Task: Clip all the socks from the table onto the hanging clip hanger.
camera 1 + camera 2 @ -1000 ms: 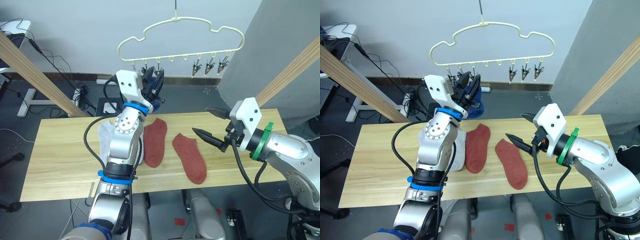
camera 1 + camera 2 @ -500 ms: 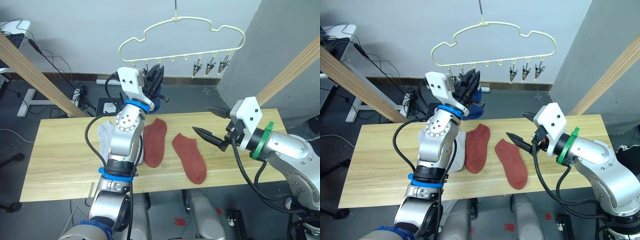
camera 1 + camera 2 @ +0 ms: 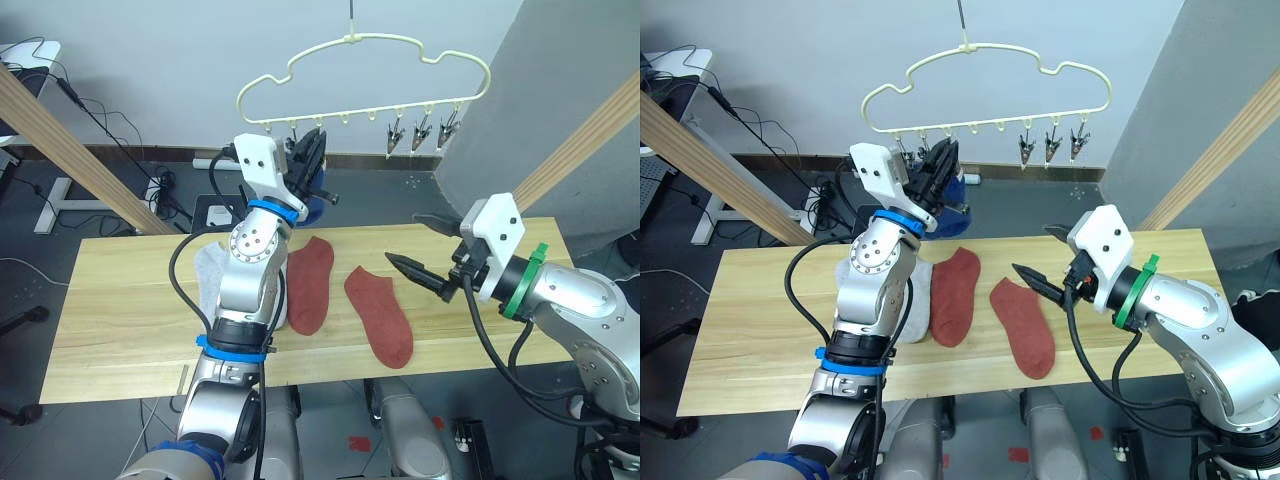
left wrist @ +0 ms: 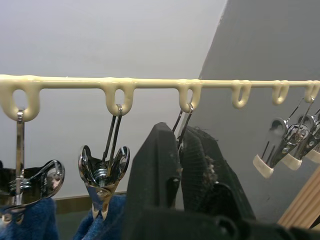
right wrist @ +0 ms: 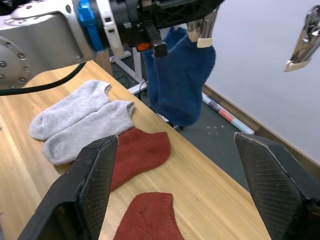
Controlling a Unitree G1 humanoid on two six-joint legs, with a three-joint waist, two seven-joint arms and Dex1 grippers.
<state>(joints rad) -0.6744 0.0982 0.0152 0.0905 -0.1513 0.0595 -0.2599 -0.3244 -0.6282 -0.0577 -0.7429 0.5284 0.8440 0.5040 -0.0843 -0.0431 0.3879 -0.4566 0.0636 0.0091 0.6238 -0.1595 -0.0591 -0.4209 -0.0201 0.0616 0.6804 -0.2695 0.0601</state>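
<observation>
The pale yellow clip hanger hangs above the table's far edge. Two blue socks dangle from its leftmost clips. My left gripper is raised to the bar, shut on the third clip, which runs down between its fingers. Two light grey socks lie flat on the table, partly hidden by my left arm. Two rust-red socks lie to their right. My right gripper hovers open just right of the red socks, holding nothing.
Slanted wooden poles flank the table at the back on both sides. Three bare clips hang at the hanger's right end. Cables and a desk leg lie on the floor behind the table.
My left gripper has risen slightly towards the hanger bar. The right arm and the socks on the table have not moved.
</observation>
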